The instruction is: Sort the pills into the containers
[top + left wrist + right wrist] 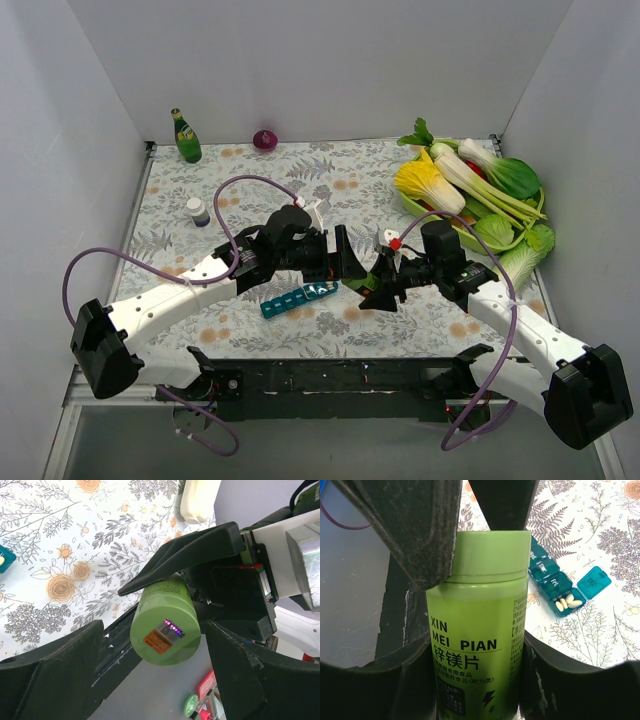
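Teal plastic seven-compartment pill-organizer strip [298, 298] lies flat on the floral tablecloth [180, 215], just left of the green plastic jar [479, 595] and apart from it. The end compartment nearest the jar has its lid [592, 582] flipped open, with a few white oblong pills [567, 602] inside. The lid lettering is too small for you to read reliably.

Jar label reads "XIN MEI PIAN" with "锌镁片" under it. The smaller Chinese print below and round the side isn't legible. The jar's flat end facing your left wrist camera carries an orange sticker [156, 642] and a barcode-type one beside it, text unreadable.

Your right gripper [476, 640] is clamped on the jar body, one finger pressed on each side. Your left gripper [155, 627] straddles the jar's cap end with its jaws apart. There's a visible gap between jar and finger on one side, so no grip there.
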`<state>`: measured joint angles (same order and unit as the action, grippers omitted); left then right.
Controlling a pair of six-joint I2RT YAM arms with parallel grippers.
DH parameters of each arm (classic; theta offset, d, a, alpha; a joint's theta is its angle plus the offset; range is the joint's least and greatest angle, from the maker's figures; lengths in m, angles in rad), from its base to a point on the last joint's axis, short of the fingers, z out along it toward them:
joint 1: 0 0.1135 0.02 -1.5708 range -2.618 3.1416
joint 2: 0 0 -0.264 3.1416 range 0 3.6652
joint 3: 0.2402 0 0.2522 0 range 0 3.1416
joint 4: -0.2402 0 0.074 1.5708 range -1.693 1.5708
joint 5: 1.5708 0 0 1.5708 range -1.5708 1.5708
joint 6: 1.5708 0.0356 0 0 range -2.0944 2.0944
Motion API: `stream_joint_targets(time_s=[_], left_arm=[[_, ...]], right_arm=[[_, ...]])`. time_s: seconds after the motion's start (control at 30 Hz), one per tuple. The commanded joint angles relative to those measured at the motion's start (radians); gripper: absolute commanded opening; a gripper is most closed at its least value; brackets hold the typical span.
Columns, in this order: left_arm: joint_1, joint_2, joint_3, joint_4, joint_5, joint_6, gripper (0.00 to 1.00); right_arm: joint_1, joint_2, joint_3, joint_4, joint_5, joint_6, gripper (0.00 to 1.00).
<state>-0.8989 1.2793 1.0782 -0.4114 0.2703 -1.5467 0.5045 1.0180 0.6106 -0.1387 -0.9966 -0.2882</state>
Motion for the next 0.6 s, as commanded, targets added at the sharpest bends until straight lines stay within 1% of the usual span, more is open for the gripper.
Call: stream_joint_targets(time_s=[0.0, 0.03, 0.17, 0.2, 0.23, 0.3, 0.33, 0.37, 0.4, 0.43, 0.47, 0.5, 0.53, 0.57], left_arm=[[-0.005, -0.032, 0.025, -0.027, 0.010, 0.019, 0.80], [-0.005, -0.031, 0.022, -0.017, 0.026, 0.017, 0.78], [-0.005, -0.015, 0.015, 0.011, 0.070, 0.019, 0.64], [-0.005, -0.011, 0.019, 0.016, 0.081, 0.036, 0.40], [-0.005, -0.006, 0.020, 0.022, 0.099, 0.052, 0.28], [-0.005, -0.003, 0.023, 0.032, 0.144, 0.106, 0.11], [-0.005, -0.006, 0.023, 0.054, 0.168, 0.196, 0.09], [-0.006, -0.011, 0.020, 0.071, 0.247, 0.253, 0.07], [-0.008, -0.018, 0.016, 0.086, 0.285, 0.328, 0.05], [-0.009, -0.029, 0.017, 0.098, 0.335, 0.485, 0.04], [-0.023, -0.038, 0.017, 0.098, 0.410, 0.596, 0.03], [-0.034, -0.050, 0.009, 0.100, 0.431, 0.691, 0.03], [-0.040, -0.081, -0.004, 0.118, 0.441, 0.776, 0.06], [-0.044, -0.095, -0.050, 0.137, 0.422, 0.904, 0.09]], right_arm=[[0.000, -0.019, 0.034, 0.039, -0.014, -0.008, 0.01], [0.000, -0.019, 0.035, 0.039, -0.017, -0.008, 0.01], [0.000, -0.016, 0.034, 0.039, -0.014, -0.006, 0.01], [0.000, -0.016, 0.034, 0.037, -0.014, -0.008, 0.01], [0.000, -0.018, 0.034, 0.037, -0.013, -0.008, 0.01], [0.000, -0.019, 0.032, 0.036, -0.013, -0.009, 0.01], [0.000, -0.019, 0.032, 0.036, -0.014, -0.009, 0.01], [0.000, -0.016, 0.032, 0.037, -0.022, -0.009, 0.01], [0.000, -0.016, 0.034, 0.039, -0.030, -0.008, 0.01], [0.000, -0.015, 0.032, 0.045, -0.039, -0.002, 0.01], [0.000, -0.010, 0.029, 0.053, -0.066, 0.020, 0.01], [0.000, -0.007, 0.022, 0.083, -0.088, 0.038, 0.01], [0.000, -0.003, 0.017, 0.105, -0.112, 0.069, 0.01], [0.002, 0.004, 0.012, 0.123, -0.158, 0.095, 0.01]])
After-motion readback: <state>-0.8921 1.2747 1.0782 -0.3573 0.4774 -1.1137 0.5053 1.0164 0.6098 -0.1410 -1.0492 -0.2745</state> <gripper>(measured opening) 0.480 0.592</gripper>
